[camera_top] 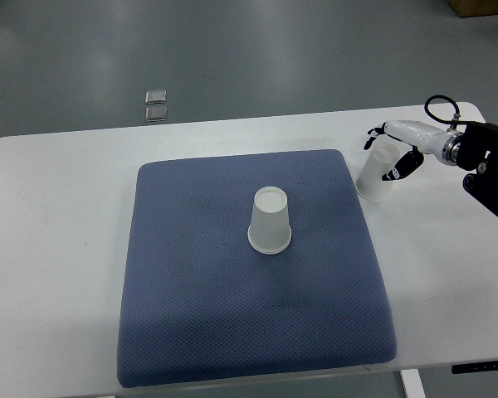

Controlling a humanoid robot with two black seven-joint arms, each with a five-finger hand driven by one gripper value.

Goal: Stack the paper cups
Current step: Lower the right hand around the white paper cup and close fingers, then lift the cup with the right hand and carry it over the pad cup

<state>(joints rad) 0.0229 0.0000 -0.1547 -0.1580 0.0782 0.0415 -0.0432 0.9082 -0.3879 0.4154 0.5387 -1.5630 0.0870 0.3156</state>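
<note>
Cups: two; one inverted on blue mat, one between the open fingers of right robot hand.

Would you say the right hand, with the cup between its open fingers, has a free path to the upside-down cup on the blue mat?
Probably yes. The right hand is open around a paper cup at the mat's right edge, and only bare blue mat lies between it and the upside-down cup. Actual reach cannot be confirmed.

Right hand open around cup (off the mat), second cup upside-down mid-mat
</note>
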